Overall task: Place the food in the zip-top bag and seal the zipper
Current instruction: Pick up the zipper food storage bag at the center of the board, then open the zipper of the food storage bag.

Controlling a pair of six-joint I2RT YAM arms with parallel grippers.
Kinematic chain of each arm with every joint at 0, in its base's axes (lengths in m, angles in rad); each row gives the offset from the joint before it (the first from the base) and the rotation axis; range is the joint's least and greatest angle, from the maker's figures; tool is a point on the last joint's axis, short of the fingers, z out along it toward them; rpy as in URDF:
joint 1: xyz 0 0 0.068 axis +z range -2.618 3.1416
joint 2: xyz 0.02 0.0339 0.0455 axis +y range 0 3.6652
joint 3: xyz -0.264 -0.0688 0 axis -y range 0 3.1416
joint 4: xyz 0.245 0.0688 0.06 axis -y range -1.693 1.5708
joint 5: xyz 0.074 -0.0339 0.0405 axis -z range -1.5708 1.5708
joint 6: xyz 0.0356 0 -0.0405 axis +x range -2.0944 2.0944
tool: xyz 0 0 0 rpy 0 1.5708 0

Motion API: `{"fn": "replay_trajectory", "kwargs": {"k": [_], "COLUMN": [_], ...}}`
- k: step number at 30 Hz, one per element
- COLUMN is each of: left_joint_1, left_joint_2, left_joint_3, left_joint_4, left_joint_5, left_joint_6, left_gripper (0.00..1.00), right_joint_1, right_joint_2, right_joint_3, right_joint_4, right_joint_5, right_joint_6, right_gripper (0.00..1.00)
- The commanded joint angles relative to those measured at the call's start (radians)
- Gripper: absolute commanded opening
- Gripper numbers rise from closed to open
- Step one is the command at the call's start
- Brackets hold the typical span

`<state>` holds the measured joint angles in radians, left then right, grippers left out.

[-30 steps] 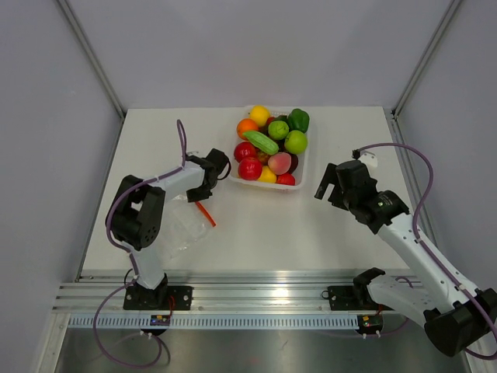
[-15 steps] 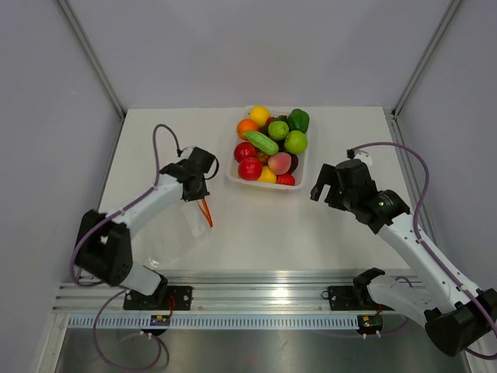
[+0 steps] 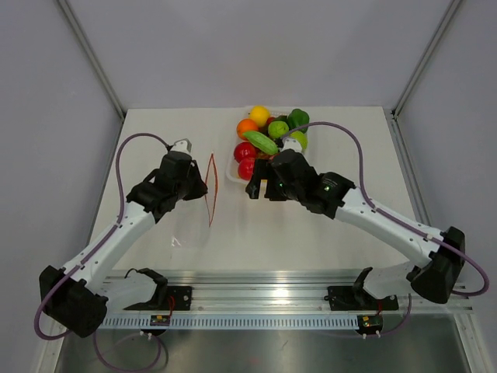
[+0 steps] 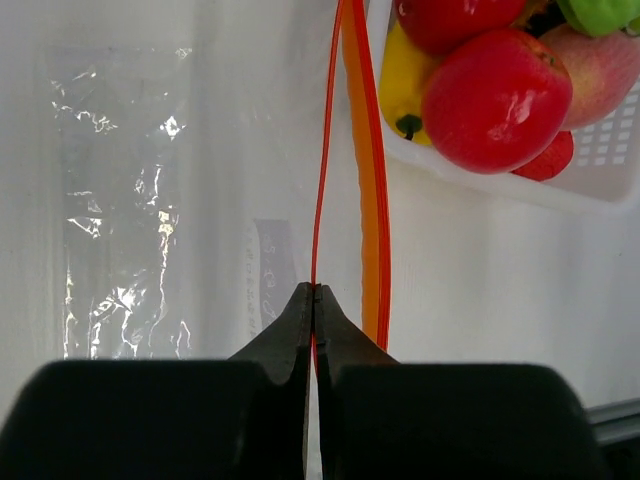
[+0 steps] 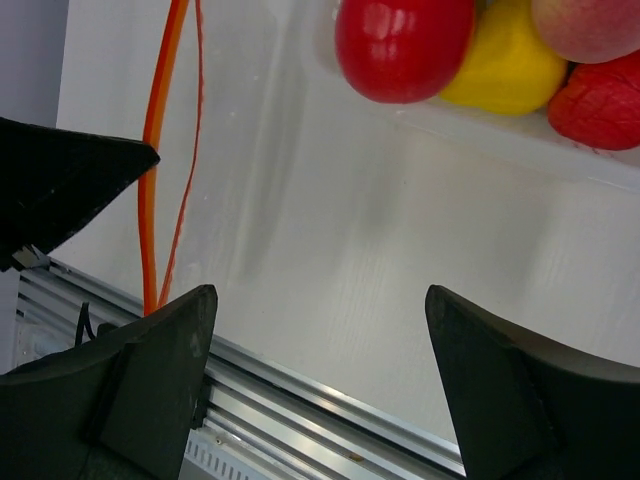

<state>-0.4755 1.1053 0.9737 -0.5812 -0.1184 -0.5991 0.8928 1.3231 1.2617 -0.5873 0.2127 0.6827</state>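
The zip-top bag (image 3: 189,227) is a clear crinkly pouch left of centre, also in the left wrist view (image 4: 120,210). Its zipper (image 3: 210,194) is an orange-red strip held up off the table. My left gripper (image 3: 203,188) is shut on the zipper's thin near lip (image 4: 318,200); the thicker far lip (image 4: 370,200) stands apart, so the mouth gapes. The food (image 3: 268,140), glossy toy fruits and vegetables, is piled in a white tray (image 3: 231,176). My right gripper (image 3: 259,190) hangs open and holds nothing (image 5: 318,300), between the tray's near edge and the zipper (image 5: 150,200).
A red apple (image 4: 497,100) and a yellow piece (image 4: 405,85) lie nearest the bag's mouth. The right arm covers the tray's near right part. The aluminium rail (image 3: 264,295) runs along the table's near edge. Grey walls stand on both sides.
The left gripper shut on the zipper's lip and raised it, so the strip now stands up with the mouth open. The right arm swung left, from the table's right side to the tray's front.
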Motion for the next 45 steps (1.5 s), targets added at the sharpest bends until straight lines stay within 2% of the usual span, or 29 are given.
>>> {"fn": "replay_trajectory", "kwargs": {"k": [1,12,20,23,26,27,28,29,35,42,43,45], "left_joint_1": [-0.003,-0.003,-0.003,-0.003,-0.003,-0.003,-0.003,-0.003,-0.002,-0.002,-0.002,-0.003], "left_joint_2": [-0.021,-0.082,-0.131,-0.142,-0.148,-0.151,-0.153,-0.154,-0.136,-0.113,-0.093,-0.070], "left_joint_3": [-0.010,0.002,0.002,0.005,0.019,0.023,0.031,0.036,0.062,0.056,0.054,0.037], "left_joint_4": [0.052,0.017,-0.014,-0.016,-0.035,-0.043,-0.052,-0.068,-0.135,-0.124,-0.112,-0.091], "left_joint_5": [0.071,0.092,0.092,0.098,0.099,0.091,0.085,0.080,0.074,0.112,0.112,0.164], "left_joint_6": [-0.005,-0.010,-0.010,-0.011,-0.010,-0.005,-0.002,0.001,0.044,0.039,0.029,0.001], "left_gripper": [0.00,0.00,0.00,0.00,0.00,0.00,0.00,0.00,0.00,0.00,0.02,0.23], "right_joint_1": [0.020,0.072,0.104,0.107,0.106,0.107,0.106,0.106,0.106,0.106,0.106,0.107], "right_joint_2": [0.097,0.355,0.472,0.488,0.475,0.469,0.456,0.450,0.407,0.389,0.390,0.387], "right_joint_3": [0.080,0.281,0.340,0.340,0.340,0.343,0.352,0.357,0.350,0.309,0.308,0.304], "right_joint_4": [0.089,0.093,0.106,0.112,0.087,0.074,0.031,0.012,-0.071,-0.042,-0.037,-0.026], "right_joint_5": [-0.030,-0.082,-0.142,-0.157,-0.106,-0.076,-0.044,0.017,0.154,0.129,0.120,0.116], "right_joint_6": [0.037,0.051,0.058,0.054,0.023,0.014,0.005,-0.014,-0.038,-0.008,-0.006,0.003], "right_gripper": [0.92,0.85,0.64,0.50,0.25,0.06,0.00,0.00,0.00,0.00,0.00,0.00]}}
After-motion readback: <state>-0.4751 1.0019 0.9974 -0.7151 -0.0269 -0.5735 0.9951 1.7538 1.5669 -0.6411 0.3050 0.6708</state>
